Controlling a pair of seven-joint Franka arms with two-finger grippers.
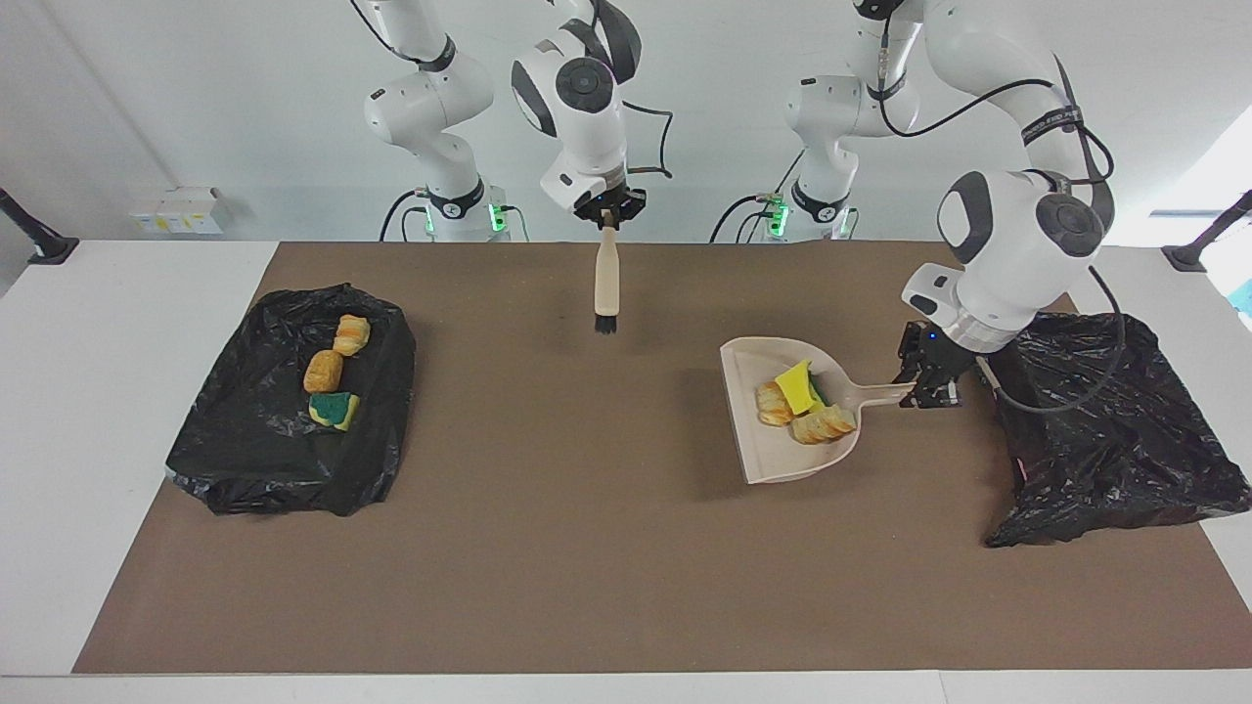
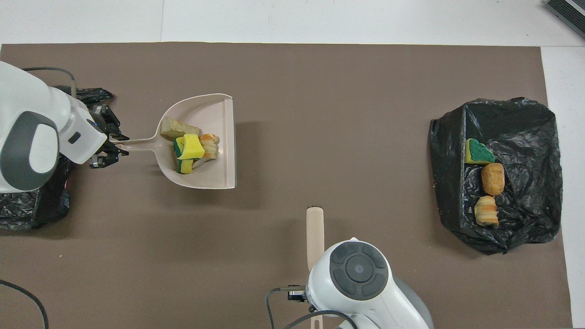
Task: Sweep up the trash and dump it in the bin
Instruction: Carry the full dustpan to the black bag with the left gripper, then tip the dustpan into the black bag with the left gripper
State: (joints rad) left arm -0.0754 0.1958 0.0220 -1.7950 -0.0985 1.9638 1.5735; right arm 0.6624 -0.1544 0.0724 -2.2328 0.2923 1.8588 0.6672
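Left end effector [image 1: 929, 383] clamps the loaded dustpan [image 1: 782, 445] beside a black bag [image 1: 1115, 430]; right end effector [image 1: 608, 215] clamps the brush [image 1: 606, 284].

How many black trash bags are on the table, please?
2. One bag lies at the right arm's end of the table and holds three scraps. The other bag lies at the left arm's end, beside the dustpan.

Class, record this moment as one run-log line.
left gripper: shut on beige plastic dustpan handle | load: sponge and bread scraps | right gripper: shut on wooden brush, raised | target: empty black bin bag
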